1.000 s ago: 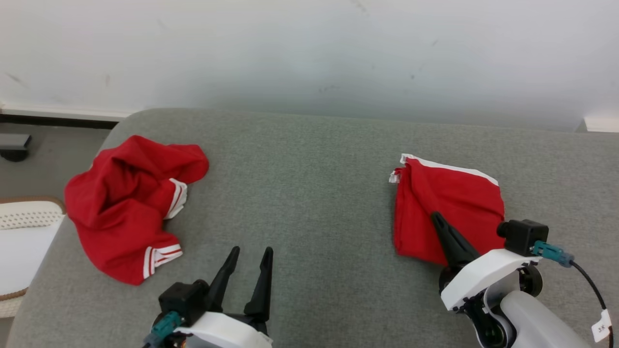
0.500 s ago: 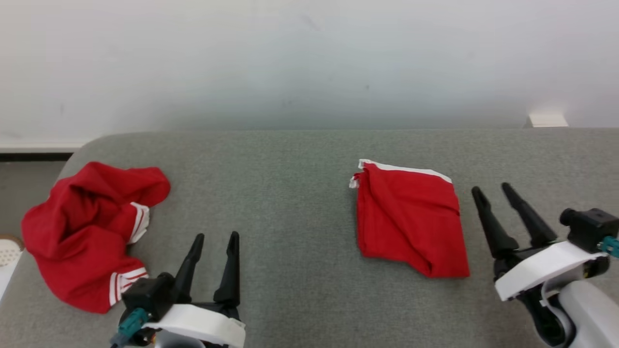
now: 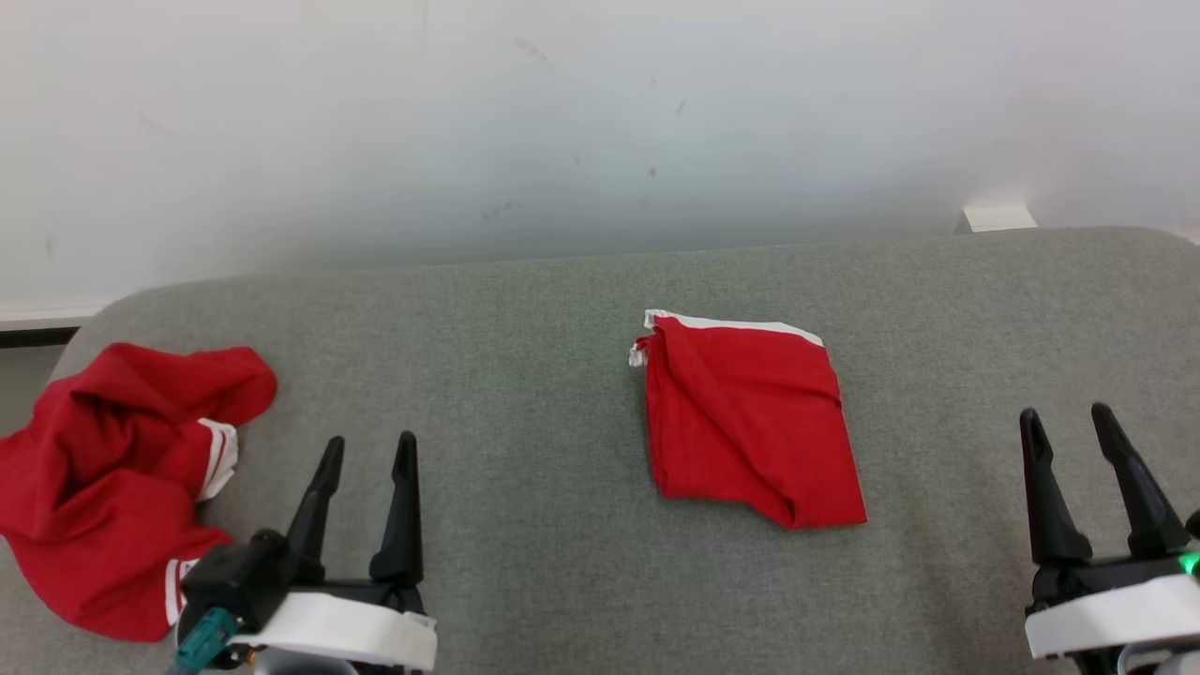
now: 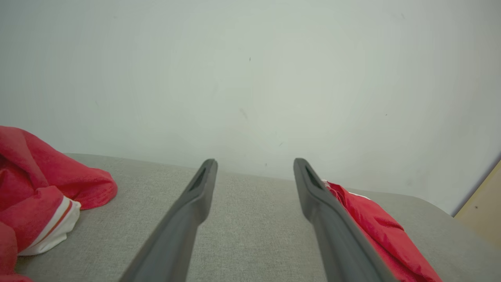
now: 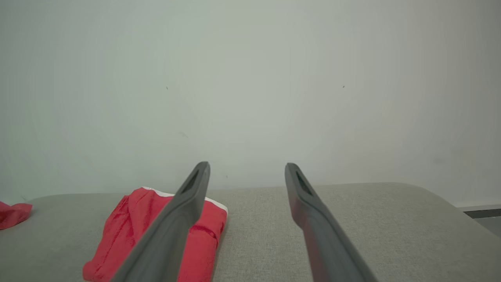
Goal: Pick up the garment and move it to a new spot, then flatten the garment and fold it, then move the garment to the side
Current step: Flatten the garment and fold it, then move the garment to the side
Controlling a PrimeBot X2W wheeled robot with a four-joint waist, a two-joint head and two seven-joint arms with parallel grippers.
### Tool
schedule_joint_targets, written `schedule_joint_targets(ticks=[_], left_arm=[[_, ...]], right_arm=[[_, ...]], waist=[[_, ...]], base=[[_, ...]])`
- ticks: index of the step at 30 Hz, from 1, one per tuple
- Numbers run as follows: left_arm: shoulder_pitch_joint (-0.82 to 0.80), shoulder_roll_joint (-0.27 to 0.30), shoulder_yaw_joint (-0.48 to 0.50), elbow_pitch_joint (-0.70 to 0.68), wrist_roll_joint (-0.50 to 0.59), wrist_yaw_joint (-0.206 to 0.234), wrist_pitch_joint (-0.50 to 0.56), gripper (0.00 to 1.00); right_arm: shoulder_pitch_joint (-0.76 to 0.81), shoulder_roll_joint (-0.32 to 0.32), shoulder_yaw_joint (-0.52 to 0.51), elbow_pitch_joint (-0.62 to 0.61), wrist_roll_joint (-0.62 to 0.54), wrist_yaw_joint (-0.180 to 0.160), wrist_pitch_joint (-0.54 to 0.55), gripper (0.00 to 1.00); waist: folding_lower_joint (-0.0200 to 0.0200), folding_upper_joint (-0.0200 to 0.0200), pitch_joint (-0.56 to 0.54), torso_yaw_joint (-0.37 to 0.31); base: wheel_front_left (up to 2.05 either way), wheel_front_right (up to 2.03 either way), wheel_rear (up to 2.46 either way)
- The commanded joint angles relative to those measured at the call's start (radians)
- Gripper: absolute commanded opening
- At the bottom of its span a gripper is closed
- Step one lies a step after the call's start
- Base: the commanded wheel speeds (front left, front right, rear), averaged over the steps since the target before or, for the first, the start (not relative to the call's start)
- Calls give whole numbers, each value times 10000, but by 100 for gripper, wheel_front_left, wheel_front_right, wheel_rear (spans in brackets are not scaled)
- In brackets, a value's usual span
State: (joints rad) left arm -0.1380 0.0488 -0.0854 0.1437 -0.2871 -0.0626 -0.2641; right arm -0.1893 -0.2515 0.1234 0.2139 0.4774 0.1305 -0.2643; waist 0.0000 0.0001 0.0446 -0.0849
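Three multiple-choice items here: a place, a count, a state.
1. The folded red garment with white edging lies on the grey fabric surface: A. near the middle B. far left C. under a gripper
2. Red garments: A. one B. two C. three
3. Right gripper: A. shut on cloth B. open, empty C. shut, empty
A: it lies mid-surface, untouched.
B: a crumpled red garment with striped cuffs lies at the left.
B: its fingers stand apart, holding nothing.
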Motion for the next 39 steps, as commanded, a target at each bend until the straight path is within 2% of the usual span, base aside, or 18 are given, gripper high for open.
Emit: schedule_joint_targets(ticks=[1,9,20,26,31,39], left_arm=[[185,36,63,-29,142,-59,-1,100],[271,34,119,-95,348,-132,-1,100],[87,34,-9,-163,315,-109,-1,100],[-4,37,-195,-133,264,-170,-1,100],[0,37,-443,-131,-69,-69,-1,100],[49,36,-612,-79,-135,-32,-1,100]], right_arm=[[285,115,-154,-136,-189,1,10,100],[981,714,-617,-620,-857,1,7,100],[400,532,-106,-310,-838,1,8,100],[-559,354,445,1077,-352,1,132,100],[-1248,220,660,2474,302,1,617,100],[-2453,-87,996,3866,924,1,1014,100]], waist=[[0,-1,26,-22],[0,-1,143,-121],[0,-1,209,-62],[0,-1,276,198],[0,-1,128,856],[0,-1,275,1745]], base=[[0,0,0],[0,0,0],[0,0,0],[0,0,0],[0,0,0],[0,0,0]])
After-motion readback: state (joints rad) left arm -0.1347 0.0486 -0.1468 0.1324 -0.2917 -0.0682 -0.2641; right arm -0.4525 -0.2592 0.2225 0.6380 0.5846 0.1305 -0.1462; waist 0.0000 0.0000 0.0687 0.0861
